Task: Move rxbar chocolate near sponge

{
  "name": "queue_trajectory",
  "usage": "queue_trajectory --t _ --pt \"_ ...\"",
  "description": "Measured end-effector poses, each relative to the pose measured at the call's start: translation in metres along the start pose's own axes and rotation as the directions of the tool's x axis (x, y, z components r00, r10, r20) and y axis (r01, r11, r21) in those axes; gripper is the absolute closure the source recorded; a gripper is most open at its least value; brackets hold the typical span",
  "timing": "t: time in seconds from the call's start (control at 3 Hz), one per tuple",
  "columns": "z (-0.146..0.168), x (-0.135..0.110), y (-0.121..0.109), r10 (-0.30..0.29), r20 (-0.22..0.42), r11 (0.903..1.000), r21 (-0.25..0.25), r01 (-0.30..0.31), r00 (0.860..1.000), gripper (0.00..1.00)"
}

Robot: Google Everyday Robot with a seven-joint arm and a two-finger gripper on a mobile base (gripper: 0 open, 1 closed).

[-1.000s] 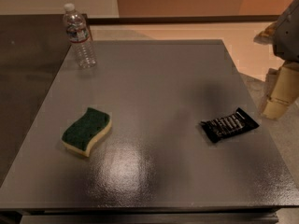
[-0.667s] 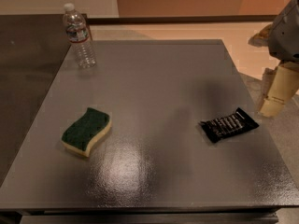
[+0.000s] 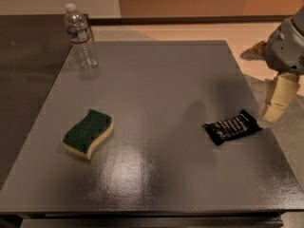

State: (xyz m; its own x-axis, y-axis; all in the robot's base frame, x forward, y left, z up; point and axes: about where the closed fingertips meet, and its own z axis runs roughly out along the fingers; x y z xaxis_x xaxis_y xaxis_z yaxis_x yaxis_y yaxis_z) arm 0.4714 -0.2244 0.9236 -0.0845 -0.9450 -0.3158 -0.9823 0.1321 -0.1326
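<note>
Black rxbar chocolate lies near the claw at the table edge.

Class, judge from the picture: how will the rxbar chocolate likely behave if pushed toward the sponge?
The rxbar chocolate lies flat, so it should slide, not roll or tip. Its glossy wrapper probably slips easily on the shiny table. The gripper hangs just right of it.

1. The rxbar chocolate: glossy black wrapper; white lettering.
2. The sponge: dark green top; pale yellow foam beneath.
3. The gripper, at the right edge of the view, just beyond the table's right side: cream.
4. The table: plain grey; a pale glossy sheen near the front.
5. The water bottle: clear plastic; white cap.
</note>
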Motion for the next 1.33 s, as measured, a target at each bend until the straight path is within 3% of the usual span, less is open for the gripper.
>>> queue_trajectory --t 0.67,1.33 --pt "0.034 0.015 0.011 -0.119 0.075 0.99 -0.067 0.124 0.99 0.0" --pt "0.058 0.022 0.029 -0.165 0.114 0.9822 -0.071 0.174 0.98 0.0"
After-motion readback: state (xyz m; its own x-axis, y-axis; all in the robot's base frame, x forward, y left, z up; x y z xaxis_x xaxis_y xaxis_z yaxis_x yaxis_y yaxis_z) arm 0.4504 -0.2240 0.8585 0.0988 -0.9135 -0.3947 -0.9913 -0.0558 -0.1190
